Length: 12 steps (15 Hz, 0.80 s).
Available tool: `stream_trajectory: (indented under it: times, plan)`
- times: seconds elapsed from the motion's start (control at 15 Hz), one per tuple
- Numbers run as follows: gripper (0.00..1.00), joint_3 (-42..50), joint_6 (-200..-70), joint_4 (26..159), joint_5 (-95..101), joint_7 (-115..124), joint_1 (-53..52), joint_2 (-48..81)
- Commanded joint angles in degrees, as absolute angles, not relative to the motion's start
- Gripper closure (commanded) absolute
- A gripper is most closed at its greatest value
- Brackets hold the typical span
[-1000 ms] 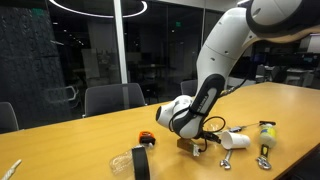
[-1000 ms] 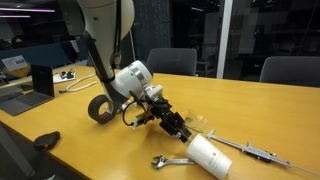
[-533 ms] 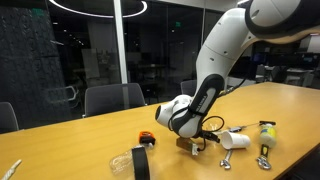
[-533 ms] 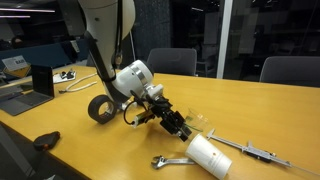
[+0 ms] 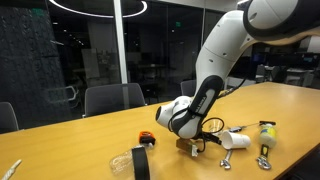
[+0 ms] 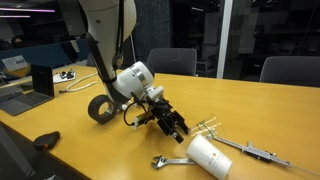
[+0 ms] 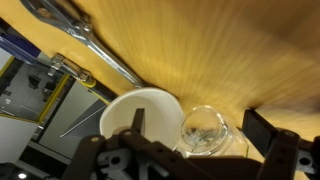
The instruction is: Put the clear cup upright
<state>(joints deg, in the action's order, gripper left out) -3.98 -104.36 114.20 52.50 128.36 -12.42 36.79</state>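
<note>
text: none legible | labels/brands: none legible | numbers/signs: none legible in any view

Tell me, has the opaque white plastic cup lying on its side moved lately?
No. The opaque white plastic cup keeps its spot beside the silver wrench.

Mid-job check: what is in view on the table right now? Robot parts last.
small clear plastic cup: one, colourless, on its side beside the white cup
opaque white plastic cup: one, white, on its side
black tape roll: one, black, behind the arm
silver metal wrench: one, silver, near the white cup
wide clear container: one, colourless, beside the tape roll
wooden table: one, tan
robot hand: one, black, open, low by the clear cup
</note>
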Motion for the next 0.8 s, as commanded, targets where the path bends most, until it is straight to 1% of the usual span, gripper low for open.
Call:
stream_trajectory:
  times: [0.0, 0.13, 0.4, 0.53, 0.73]
  plan:
    - [0.0, -3.6, -102.94, 113.56, 51.66, 128.0, -12.95, 34.4]
    - [0.0, -3.62, -100.77, 114.14, 52.06, 127.13, -13.48, 31.28]
    - [0.0, -5.6, -98.83, 117.11, 51.74, 117.05, -12.57, 20.55]
    - [0.0, -7.05, -99.62, 119.04, 51.08, 110.49, -12.16, 14.63]
    - [0.0, -9.02, -104.33, 124.31, 48.82, 102.01, -11.64, 4.37]
